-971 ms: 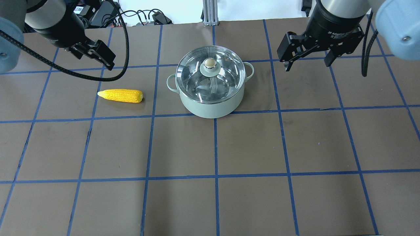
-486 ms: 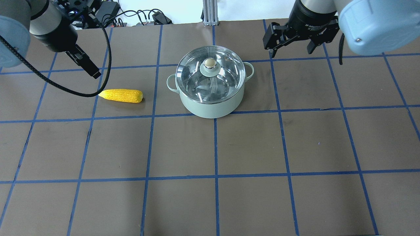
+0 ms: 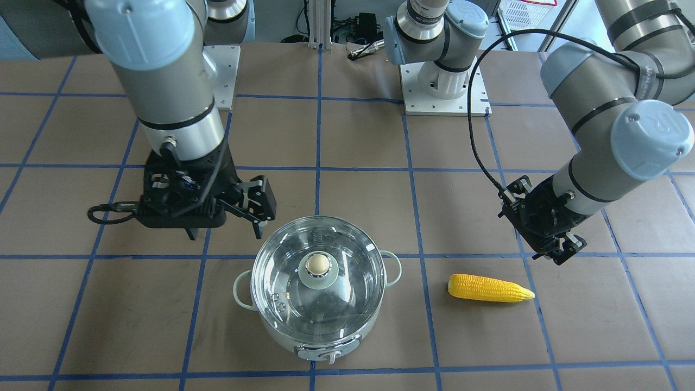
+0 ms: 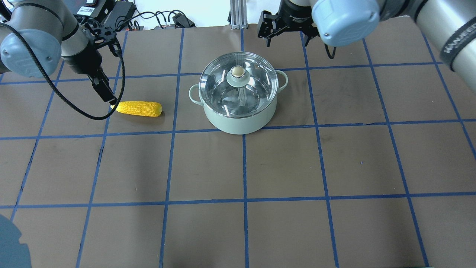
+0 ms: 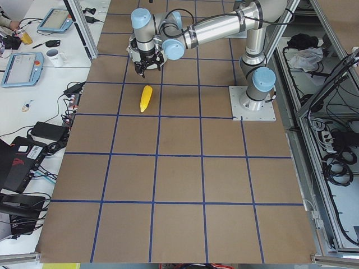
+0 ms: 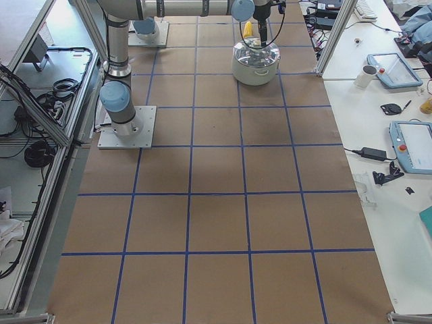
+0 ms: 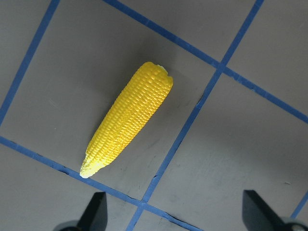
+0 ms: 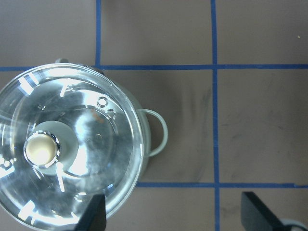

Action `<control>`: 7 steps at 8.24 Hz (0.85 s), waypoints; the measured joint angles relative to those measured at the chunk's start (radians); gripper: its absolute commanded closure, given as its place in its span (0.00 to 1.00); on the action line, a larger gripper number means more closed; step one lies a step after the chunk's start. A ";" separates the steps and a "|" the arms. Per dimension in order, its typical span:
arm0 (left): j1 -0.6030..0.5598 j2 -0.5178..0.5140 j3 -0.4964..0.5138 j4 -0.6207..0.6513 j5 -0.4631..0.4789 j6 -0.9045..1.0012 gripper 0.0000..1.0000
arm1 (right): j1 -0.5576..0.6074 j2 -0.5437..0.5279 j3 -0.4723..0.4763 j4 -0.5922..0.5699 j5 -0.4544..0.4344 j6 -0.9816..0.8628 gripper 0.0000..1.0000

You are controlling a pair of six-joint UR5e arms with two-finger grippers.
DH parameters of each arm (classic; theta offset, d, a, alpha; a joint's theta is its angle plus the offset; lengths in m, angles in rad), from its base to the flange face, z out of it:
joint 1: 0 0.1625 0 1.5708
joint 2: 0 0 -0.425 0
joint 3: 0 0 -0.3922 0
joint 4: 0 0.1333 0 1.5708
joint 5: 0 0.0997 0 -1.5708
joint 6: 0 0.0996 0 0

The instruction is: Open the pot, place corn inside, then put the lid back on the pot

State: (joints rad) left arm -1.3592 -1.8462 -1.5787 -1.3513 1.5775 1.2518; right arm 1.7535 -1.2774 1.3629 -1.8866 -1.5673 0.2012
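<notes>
Pot (image 4: pixel 241 124) sits mid-counter (image 4: pixel 282 163), on brown paper with a blue tape grid (image 4: pixel 244 167). Lid (image 4: pixel 215 87) is on the pot, seated flat, knob (image 4: pixel 237 71) up. Through the glass only the shiny steel bottom shows.

Corn (image 4: pixel 138 108) lies flat on the counter on the robot's left of the pot, near but apart from it. Blunt end faces the pot, tapered tip points away.

Left claw (image 7: pixel 178 214): jaws spread wide, holding nothing. It hangs by the tapered tip of the corn, slightly to the robot's side of it. In the wrist view the whole cob lies ahead of the fingertips, not between them. It is well off the counter. A black cable (image 4: pixel 70 108) loops down from this arm.

Right claw (image 8: pixel 175 214): jaws also spread wide, empty. It is on the robot's side of the pot, shifted to the robot's right. In its wrist view one finger overlaps the lid's rim and the other is over bare counter. The knob is off to one side, not between the fingers. One loop handle (image 8: pixel 161 137) shows beside the lid. No contact with lid or pot visible.
</notes>
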 measured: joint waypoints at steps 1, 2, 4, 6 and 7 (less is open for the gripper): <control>0.008 -0.029 -0.001 0.009 0.000 0.055 0.00 | 0.042 0.042 -0.009 -0.049 -0.001 0.069 0.01; 0.016 -0.057 0.000 0.033 0.001 0.113 0.00 | 0.083 0.080 -0.012 -0.094 -0.004 0.126 0.01; 0.025 -0.109 -0.001 0.113 -0.001 0.217 0.00 | 0.135 0.135 -0.013 -0.156 -0.011 0.191 0.01; 0.026 -0.150 -0.003 0.179 -0.001 0.355 0.00 | 0.148 0.165 -0.012 -0.172 -0.012 0.207 0.02; 0.026 -0.172 -0.005 0.205 -0.002 0.404 0.00 | 0.150 0.178 -0.012 -0.175 -0.013 0.209 0.06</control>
State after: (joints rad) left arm -1.3331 -2.0184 -1.5836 -1.1464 1.5760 1.6563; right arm 1.9037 -1.0997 1.3513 -2.0613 -1.5798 0.4101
